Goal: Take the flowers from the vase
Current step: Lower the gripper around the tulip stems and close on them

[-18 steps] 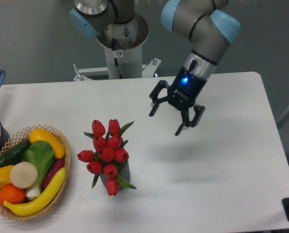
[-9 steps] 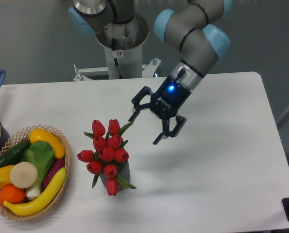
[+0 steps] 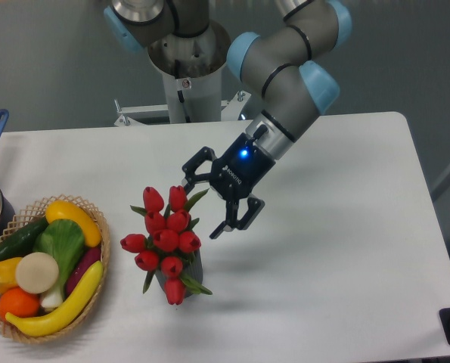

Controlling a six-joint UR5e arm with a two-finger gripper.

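On the white table (image 3: 338, 249) the arm (image 3: 285, 76) reaches down toward the left, its gripper (image 3: 203, 204) spread wide and empty — one finger just by the top buds, the other out to the right. The flowers (image 3: 166, 238) stand in the vase (image 3: 193, 271) near the table's front, just beside the basket (image 3: 100, 249) of fruit and vegetables — the vase mostly hidden behind them.

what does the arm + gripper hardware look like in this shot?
The arm is made of grey tube sections with light blue caps at the joints, on a silver-grey base column. The gripper is black, with two forked fingers and a small lit blue light on its body. A thin dark cable runs along the wrist.
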